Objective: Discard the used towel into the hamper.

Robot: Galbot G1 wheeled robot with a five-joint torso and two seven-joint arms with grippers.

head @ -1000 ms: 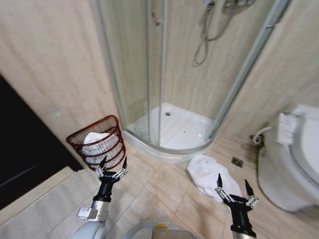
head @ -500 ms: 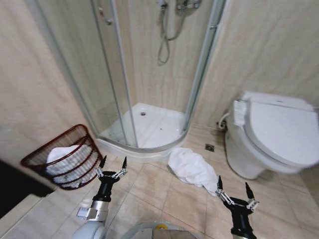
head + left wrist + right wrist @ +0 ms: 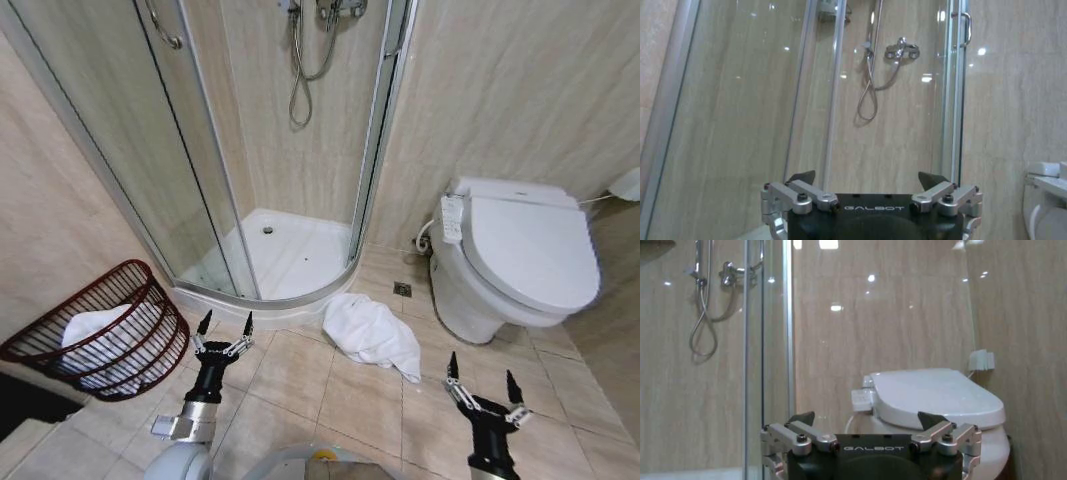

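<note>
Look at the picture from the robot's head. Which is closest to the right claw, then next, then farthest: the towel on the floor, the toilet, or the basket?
From the right claw, open and empty:
1. The towel, on the floor just ahead, toward the robot's left.
2. The toilet, farther ahead by the wall.
3. The basket, far across on the robot's left, beyond the left claw.

The one word that can be read is "GALBOT", in pale capital letters on the black body of the left hand (image 3: 867,182), just below its two spread fingers. The same word stands in the same place on the right hand (image 3: 867,422).
</note>
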